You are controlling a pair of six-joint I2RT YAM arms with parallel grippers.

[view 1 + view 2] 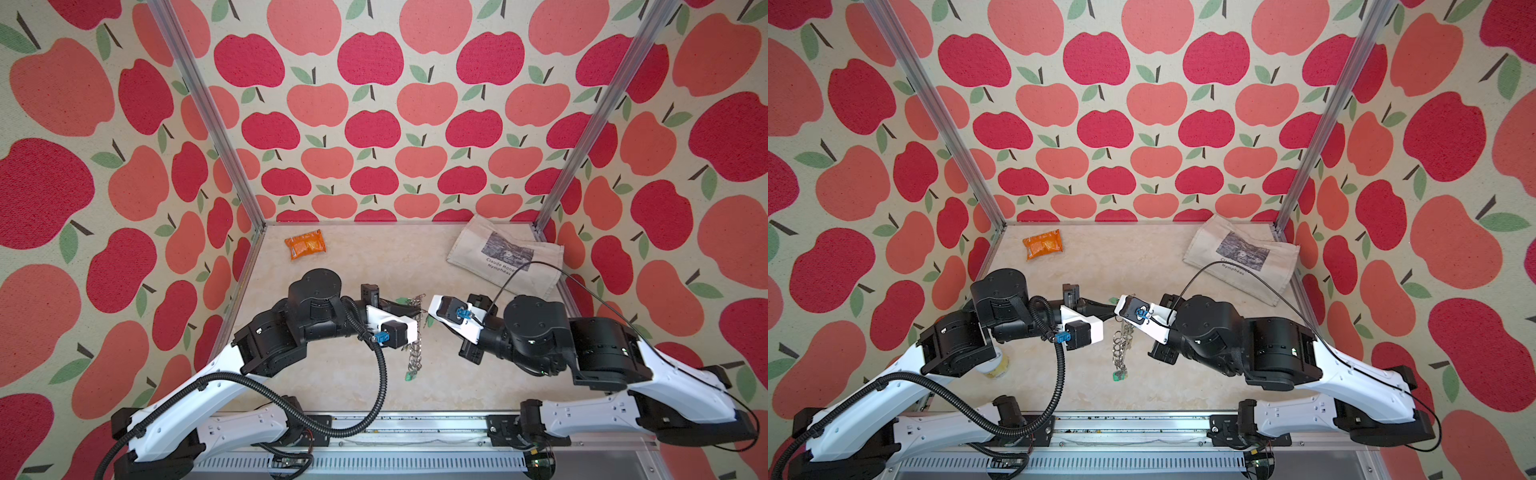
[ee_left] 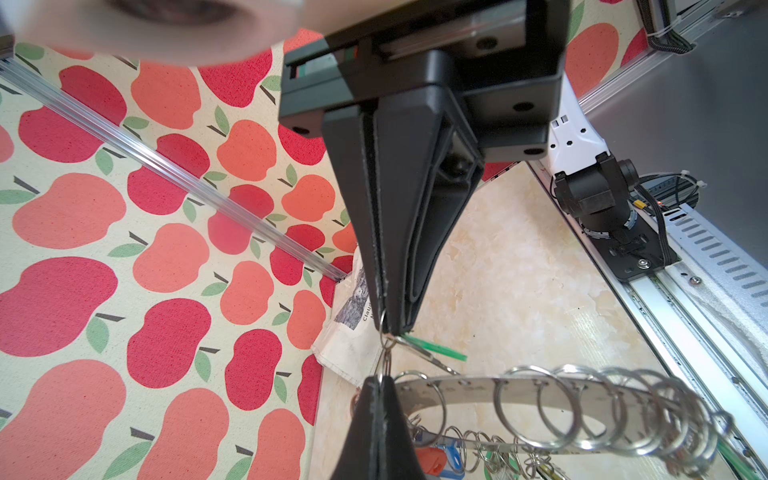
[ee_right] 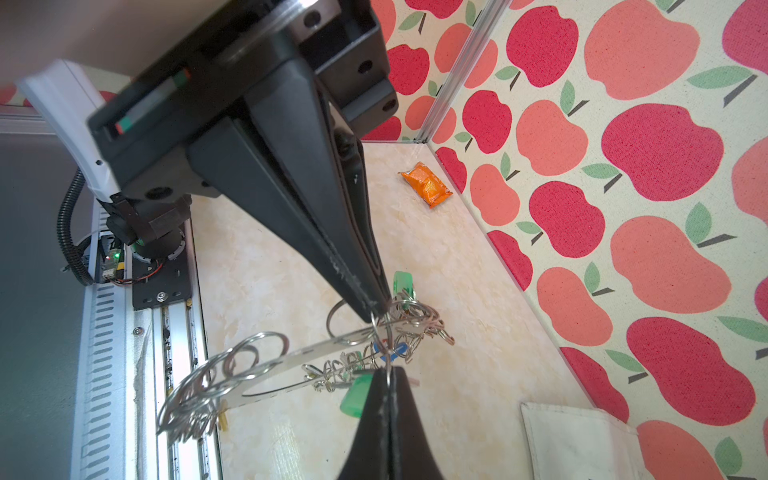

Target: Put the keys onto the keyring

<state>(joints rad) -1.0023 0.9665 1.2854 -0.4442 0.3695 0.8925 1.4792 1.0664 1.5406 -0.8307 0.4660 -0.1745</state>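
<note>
The keyring (image 2: 519, 386), a flat grey metal disc lined with wire rings, hangs in the air between both grippers and shows edge-on in both top views (image 1: 415, 353) (image 1: 1121, 349). Keys with green (image 3: 353, 399), red (image 2: 432, 461) and blue (image 2: 453, 453) tags dangle from it. One green tag (image 1: 410, 376) hangs lowest. My left gripper (image 2: 380, 376) (image 1: 415, 309) is shut on a thin wire ring at the disc's rim. My right gripper (image 3: 388, 370) (image 1: 428, 311) is shut on a wire ring too, tip to tip with the left. A green-tagged key (image 2: 436, 351) hangs beside the tips.
An orange foil packet (image 1: 305, 244) lies at the back left of the table. A printed cloth bag (image 1: 505, 253) lies at the back right. A pale roll or cup (image 1: 996, 365) stands under the left arm. The metal rail (image 1: 415, 428) runs along the front edge.
</note>
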